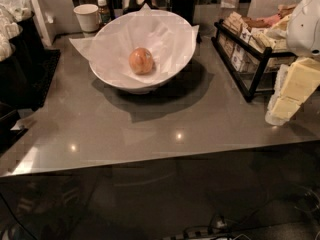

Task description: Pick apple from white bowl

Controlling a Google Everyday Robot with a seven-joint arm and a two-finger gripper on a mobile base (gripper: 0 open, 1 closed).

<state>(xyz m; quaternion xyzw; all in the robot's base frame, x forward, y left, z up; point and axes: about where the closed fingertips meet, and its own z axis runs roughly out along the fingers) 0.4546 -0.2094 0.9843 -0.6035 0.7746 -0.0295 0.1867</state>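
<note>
None of the pick was done.
Your tool (286, 100) hung at the surface's (150, 134) right edge, its state impossible to tell, well apart from the white bowl (131, 86); the apple (141, 60) lay inside.

Counter (165, 134): grey, smooth, semi-gloss, with two small light glints at 6 o'clock of the bowl. White bowl (122, 81): smooth wall with a slight sheen, glazed in look. Paper liner (165, 39): white, matt, crinkled, inside the bowl. Apple (141, 60): smooth orange-pink skin with a soft shine. Paper cup (87, 16), 11 o'clock of the bowl: matt white. Rack (248, 84), 3 o'clock: black, metal-looking bars. Gripper (282, 104), at the view's 3 o'clock edge: cream, matt, plastic-looking.
</note>
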